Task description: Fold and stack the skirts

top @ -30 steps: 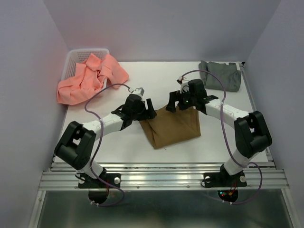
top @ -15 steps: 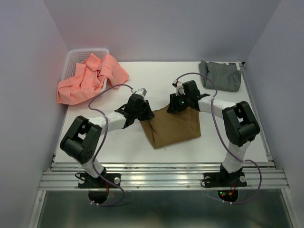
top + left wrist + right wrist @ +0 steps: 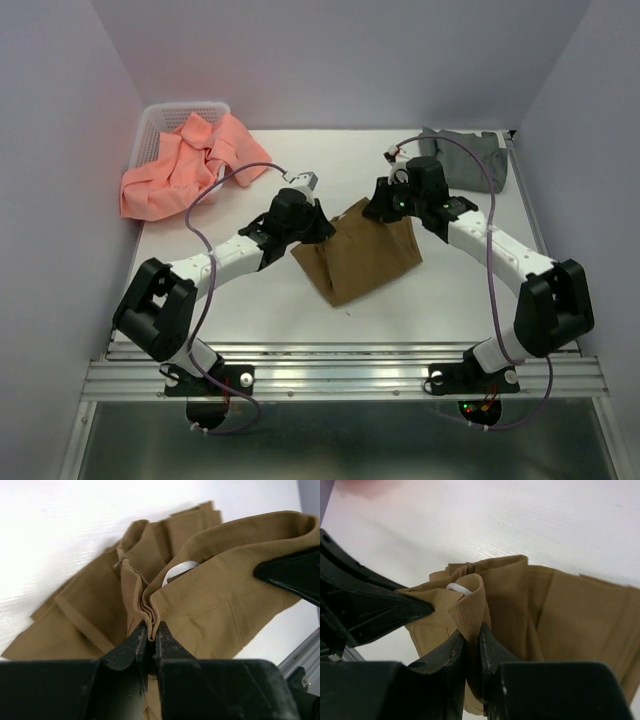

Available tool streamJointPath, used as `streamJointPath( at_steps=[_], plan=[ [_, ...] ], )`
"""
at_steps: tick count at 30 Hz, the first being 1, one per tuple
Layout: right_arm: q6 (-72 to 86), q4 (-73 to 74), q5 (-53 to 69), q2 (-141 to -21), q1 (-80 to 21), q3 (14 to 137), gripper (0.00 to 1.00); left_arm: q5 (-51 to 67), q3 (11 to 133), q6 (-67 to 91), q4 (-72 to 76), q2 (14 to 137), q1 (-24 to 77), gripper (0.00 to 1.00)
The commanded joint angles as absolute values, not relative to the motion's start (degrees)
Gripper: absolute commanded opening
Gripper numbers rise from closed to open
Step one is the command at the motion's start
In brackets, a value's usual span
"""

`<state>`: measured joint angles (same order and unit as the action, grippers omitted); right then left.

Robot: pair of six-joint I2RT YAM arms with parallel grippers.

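Observation:
The tan-brown skirt (image 3: 362, 258) lies mid-table with its far edge lifted. My left gripper (image 3: 322, 228) is shut on that edge's left corner; the left wrist view shows bunched waistband folds (image 3: 149, 611) pinched between the jaws. My right gripper (image 3: 376, 210) is shut on the right corner, where a folded flap of the tan-brown skirt (image 3: 470, 611) sits between its jaws. The other gripper's black finger shows in each wrist view. The salmon-pink skirt (image 3: 190, 165) hangs crumpled over the basket at far left. The grey skirt (image 3: 465, 160) lies at far right.
A white lattice basket (image 3: 160, 120) stands at the table's far left corner under the pink cloth. Purple walls close in the sides and back. The metal rail (image 3: 340, 375) with both arm bases runs along the near edge.
Both grippers closed on the tan-brown skirt's far edge and raised it off the table; the two corners moved slightly away from the arm bases.

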<state>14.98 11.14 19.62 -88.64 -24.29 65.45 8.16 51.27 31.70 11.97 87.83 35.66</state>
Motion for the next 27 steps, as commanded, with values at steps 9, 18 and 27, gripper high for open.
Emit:
streamJointPath(
  at_steps=[9, 18, 27],
  plan=[
    [20.1, 12.1, 2.6, -82.4, -24.1, 60.6, 0.15, 1.6, 57.6, 29.2, 7.6, 88.0, 37.7, 0.0],
    [20.5, 11.8, -2.7, -102.1, -23.6, 70.7, 0.16, -8.4, 61.5, 31.3, 2.9, 98.3, 36.6, 0.0],
    [20.3, 12.3, -9.4, -109.2, -23.0, 75.8, 0.49, -12.4, 67.4, 28.1, 1.4, 103.3, 36.4, 0.11]
  ],
)
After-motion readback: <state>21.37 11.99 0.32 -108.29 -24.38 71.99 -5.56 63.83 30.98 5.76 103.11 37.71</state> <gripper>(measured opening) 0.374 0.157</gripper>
